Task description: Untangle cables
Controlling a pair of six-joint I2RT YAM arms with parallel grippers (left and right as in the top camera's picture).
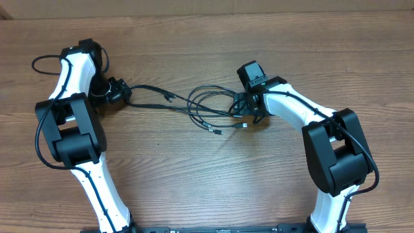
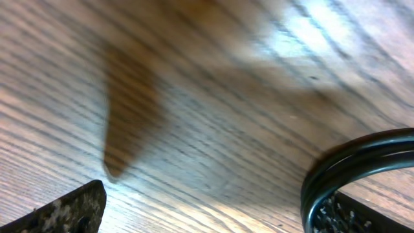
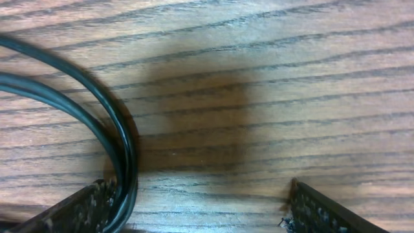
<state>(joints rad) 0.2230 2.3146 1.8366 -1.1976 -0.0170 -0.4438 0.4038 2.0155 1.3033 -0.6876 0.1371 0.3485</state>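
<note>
Right gripper low over cables

Glossy black cables, matt grained wooden table

Thin black cables: tangled loops, lying flat, plug tips splayed.

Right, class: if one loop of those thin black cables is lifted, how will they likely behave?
Probably floppy: the cables lie in loose curving loops, so they would sag. Likely light, being thin. Overlapping loops may drag along together.
</note>
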